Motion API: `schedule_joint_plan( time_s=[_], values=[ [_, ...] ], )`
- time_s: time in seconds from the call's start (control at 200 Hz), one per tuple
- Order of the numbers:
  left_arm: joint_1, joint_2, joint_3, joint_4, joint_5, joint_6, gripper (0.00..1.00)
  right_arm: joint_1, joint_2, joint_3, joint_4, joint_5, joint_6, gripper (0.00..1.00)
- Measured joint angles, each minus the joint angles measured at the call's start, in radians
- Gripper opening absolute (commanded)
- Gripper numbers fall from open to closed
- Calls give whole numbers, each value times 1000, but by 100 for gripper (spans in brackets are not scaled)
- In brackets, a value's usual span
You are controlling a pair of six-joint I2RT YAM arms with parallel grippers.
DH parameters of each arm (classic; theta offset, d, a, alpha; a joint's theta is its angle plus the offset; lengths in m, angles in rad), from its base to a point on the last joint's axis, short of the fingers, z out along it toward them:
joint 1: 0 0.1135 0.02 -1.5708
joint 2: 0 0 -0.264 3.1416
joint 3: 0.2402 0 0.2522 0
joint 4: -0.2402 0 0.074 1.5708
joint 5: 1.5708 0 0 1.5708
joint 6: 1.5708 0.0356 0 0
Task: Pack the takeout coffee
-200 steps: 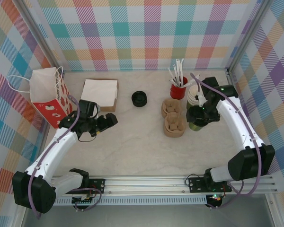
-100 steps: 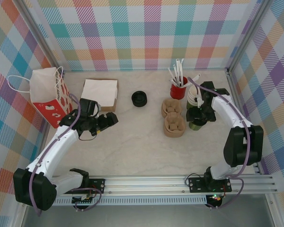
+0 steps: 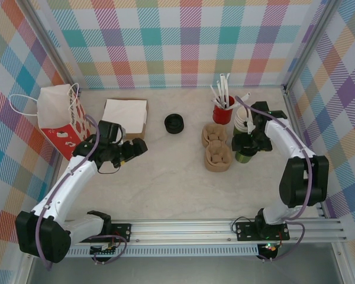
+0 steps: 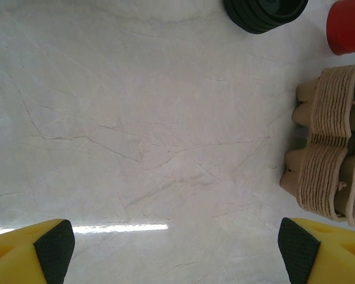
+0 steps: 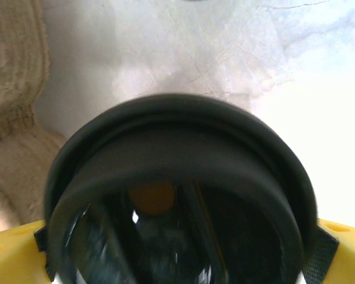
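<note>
Olive-green paper cup with black plastic lid (image 3: 244,157) stands at 3 o'clock of the brown pulp carrier (image 3: 216,155). My right gripper (image 5: 180,251) straddles its lid, though I cannot tell whether it grips; my left gripper (image 4: 177,242) gapes empty. The cup is best lifted upright and centred over a carrier hole.

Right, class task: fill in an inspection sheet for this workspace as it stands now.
Surface: marble-look table, no spills seen.
Job's things: takeout coffee, lidded, upright beside the cup carriers.
Clutter: paper bag, napkins, black lids, red straw cup, stacked cups.
Grippers: left gripper open, empty; right gripper straddles the coffee's lid, grip unclear.
Cables: purple cable along each arm.
Surroundings: plaid walls, rail at near edge.
</note>
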Motion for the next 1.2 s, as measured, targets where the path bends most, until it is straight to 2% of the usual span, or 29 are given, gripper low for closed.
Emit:
schedule_joint_plan(
  time_s=[0.255, 0.405, 0.54, 0.71, 0.845, 0.97, 1.2],
  values=[
    [11, 0, 97, -60, -30, 29, 100, -8, -221, 2, -44, -56, 11, 100],
    [26, 4, 195, -130, -66, 76, 100, -8, -348, 2, -47, -84, 31, 100],
    [61, 72, 394, -254, -133, 166, 100, -10, -474, -11, -19, -102, 76, 100],
    [154, 246, 727, -402, -234, 315, 100, -10, -637, -68, 35, -171, 142, 100],
    [235, 403, 967, -490, -330, 422, 100, -10, -662, -72, 41, -215, 169, 100],
    [301, 520, 1109, -532, -416, 476, 99, -10, -658, -89, 41, -228, 174, 100],
    [367, 614, 1186, -538, -548, 518, 100, -10, -658, -129, 38, -237, 174, 100]
  ],
)
